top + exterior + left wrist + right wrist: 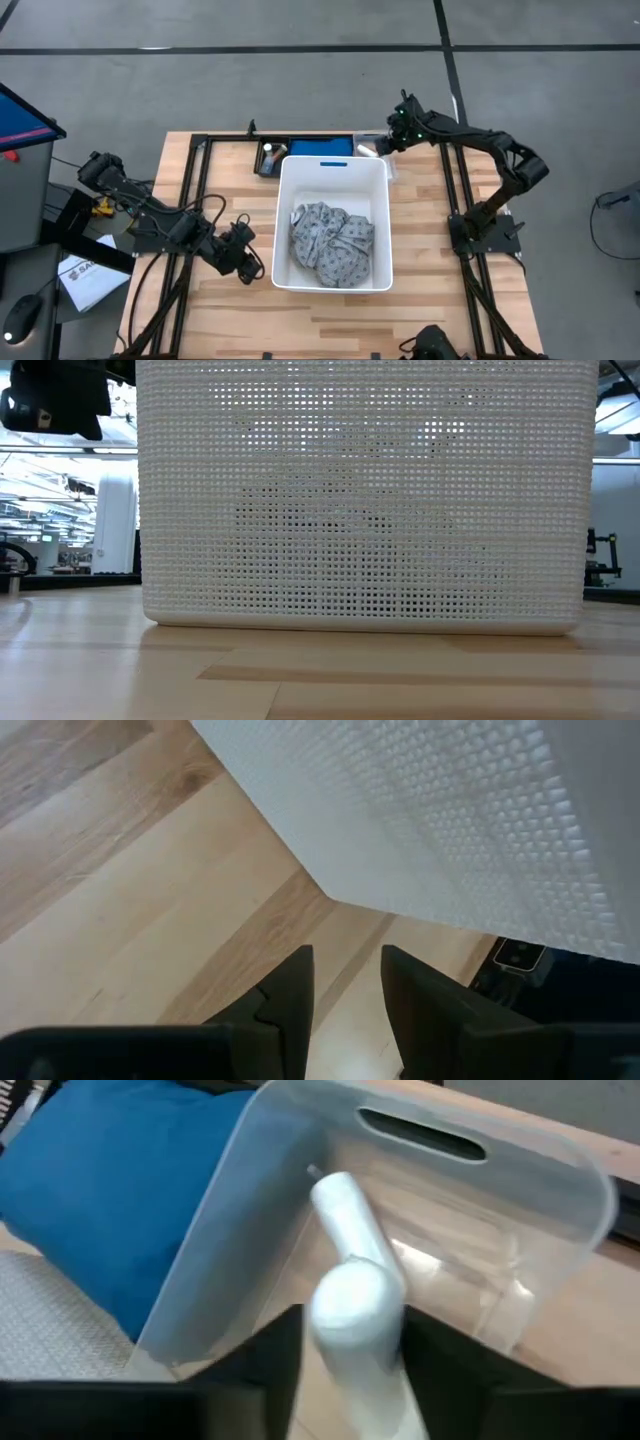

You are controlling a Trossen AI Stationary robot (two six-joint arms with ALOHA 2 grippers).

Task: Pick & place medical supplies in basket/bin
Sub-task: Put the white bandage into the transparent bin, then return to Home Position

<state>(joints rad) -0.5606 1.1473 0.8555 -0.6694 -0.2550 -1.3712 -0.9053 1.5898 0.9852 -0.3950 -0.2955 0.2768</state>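
A light wooden table [200, 310] of butcher-block planks carries a black metal frame [195, 190] along its sides, and the grey floor [150, 80] around it is crossed by dark lines. At the table's far edge lie a blue pouch [320, 147] and a small black tray [270, 158] — just beside them sits a clear plastic container [480, 1210] with a slot handle. Off the left edge lies a white printed sheet [82, 280].

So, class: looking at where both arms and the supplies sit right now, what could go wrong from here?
1. The right gripper has a white roll between its jaws inside a clear container; a loose grip could drop it.
2. The left gripper waits close to the white bin and might nudge it.
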